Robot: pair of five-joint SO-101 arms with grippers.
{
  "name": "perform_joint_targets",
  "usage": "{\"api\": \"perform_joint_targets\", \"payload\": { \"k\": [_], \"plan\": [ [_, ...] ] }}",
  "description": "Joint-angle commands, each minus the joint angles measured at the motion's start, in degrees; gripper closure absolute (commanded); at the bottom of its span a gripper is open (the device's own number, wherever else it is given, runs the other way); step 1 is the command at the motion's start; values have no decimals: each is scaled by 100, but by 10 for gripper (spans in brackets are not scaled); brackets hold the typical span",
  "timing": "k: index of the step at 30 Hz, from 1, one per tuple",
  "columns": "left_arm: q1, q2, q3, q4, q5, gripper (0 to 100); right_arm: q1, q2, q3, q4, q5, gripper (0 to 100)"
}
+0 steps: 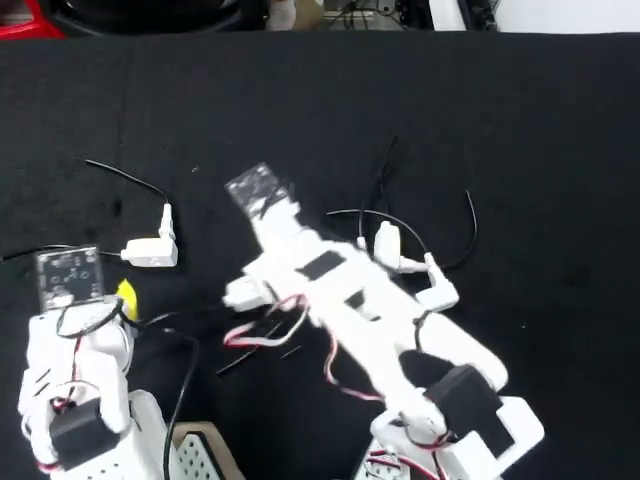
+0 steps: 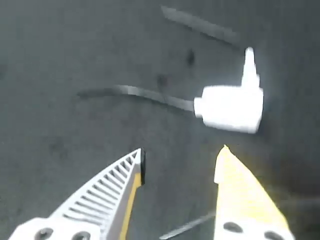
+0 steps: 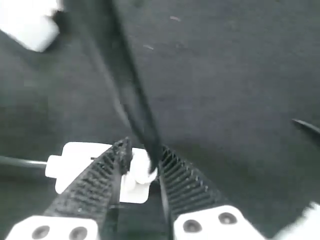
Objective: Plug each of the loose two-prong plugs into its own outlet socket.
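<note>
My right gripper (image 3: pixel 145 159) has its black ribbed fingers (image 3: pixel 112 167) shut on the black cable of a small white two-prong plug (image 3: pixel 146 173), right by the plug. The plug sits right over a white outlet socket (image 3: pixel 80 165). In the high view the right arm (image 1: pixel 330 280) stretches across mid table. My left gripper (image 2: pixel 180 160) stands open, with nothing between its fingers, a short way from a white socket block (image 2: pixel 230 107) that has a white plug (image 2: pixel 248 65) at its side. That pair (image 1: pixel 150 250) lies at the table's left. Two more white plugs (image 1: pixel 388 240) (image 1: pixel 437 285) lie beside the right arm.
Thin black cables (image 1: pixel 470 225) curl over the black table (image 1: pixel 560 130) around the plugs. Red and white wires (image 1: pixel 262 335) hang under the right arm. Another white piece (image 3: pixel 30 25) lies farther off in the right wrist view. The far edge of the table is open.
</note>
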Motion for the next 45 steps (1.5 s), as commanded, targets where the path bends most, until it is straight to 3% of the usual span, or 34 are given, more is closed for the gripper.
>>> {"api": "perform_joint_targets", "payload": {
  "k": [1,7,11,15,18,22,26,31,34,39,45],
  "plan": [
    [-84,18,-558,-220,378,757,756,-22,-330,422,536,987],
    [-488,35,119,-1275,299,752,1820,-22,-356,545,1582,986],
    [-462,44,1024,-2066,396,663,2127,-22,-356,545,2066,957],
    [-374,79,1262,-2251,457,652,1934,-48,-532,571,1670,779],
    [-409,466,1121,-2251,677,652,1670,-215,-1121,1248,1248,701],
    [-866,1547,681,-2207,782,654,1284,-593,-2396,2646,70,698],
    [-1525,2752,242,-2040,730,654,800,-716,-3855,3745,-580,698],
    [-2290,3437,259,-2013,334,654,-484,13,-4954,4026,-967,698],
    [-2747,3411,567,-2048,-53,654,-1196,1051,-5358,3982,-246,698],
    [-2932,2998,1341,-2022,-765,654,-1591,3108,-6554,3974,2163,698],
    [-2941,1837,2246,-2004,-905,654,-1688,5209,-9077,4809,3138,698]
  ]
}}
